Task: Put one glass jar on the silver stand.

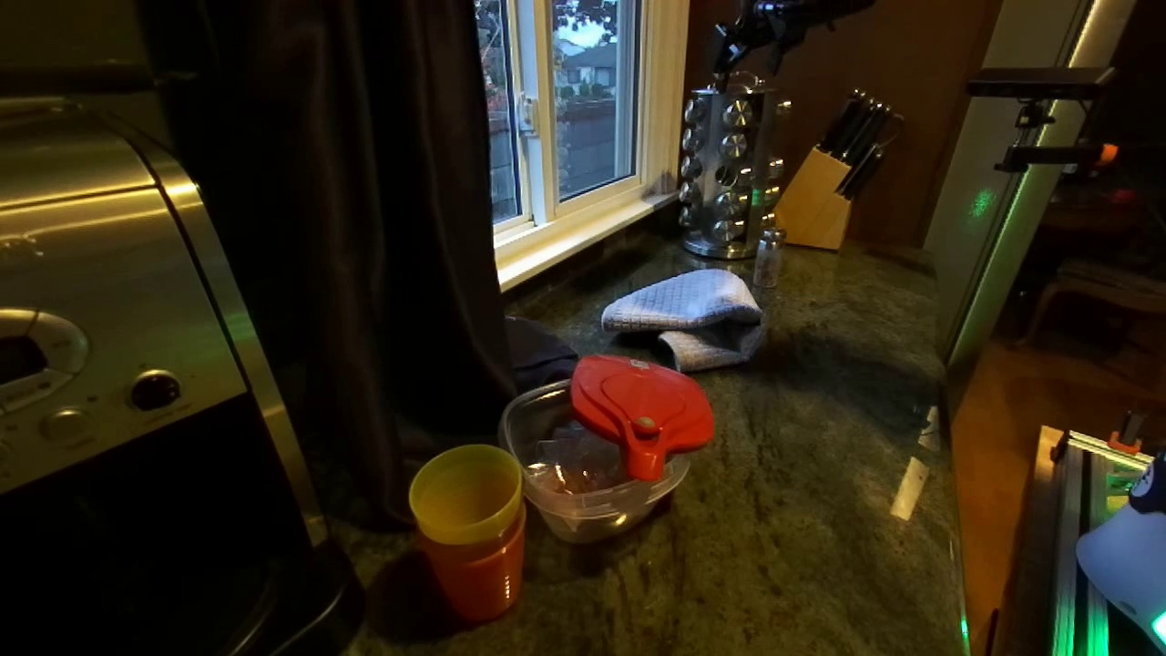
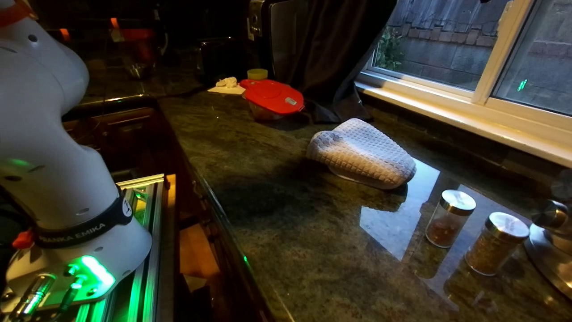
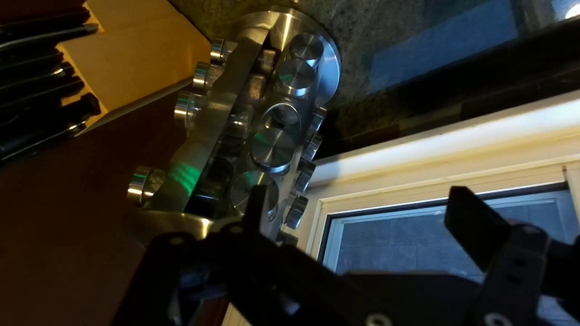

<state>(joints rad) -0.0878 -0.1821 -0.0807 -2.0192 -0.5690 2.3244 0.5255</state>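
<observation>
The silver stand (image 1: pixel 722 239) is a tall rack at the back of the counter, filled with lidded jars lying on their sides. It crosses the wrist view too (image 3: pixel 206 131), where one round slot (image 3: pixel 282 117) among the lids shows no lid. Two glass jars with silver lids stand upright on the counter, a reddish one (image 2: pixel 447 223) and a brownish one (image 2: pixel 494 246) closer to the stand's base (image 2: pixel 552 255). My gripper (image 3: pixel 359 192) is open with nothing between its fingers. One finger (image 3: pixel 257 203) overlaps the stand's upper end in the wrist view; contact cannot be told.
Beside the stand is a knife block (image 1: pixel 813 202) with black handles. The window (image 1: pixel 592 118) and its sill run along the counter's back. A folded cloth (image 1: pixel 683 305), a clear container (image 1: pixel 592 519) with a red lid (image 1: pixel 638 401), and stacked cups (image 1: pixel 474 556) occupy the counter.
</observation>
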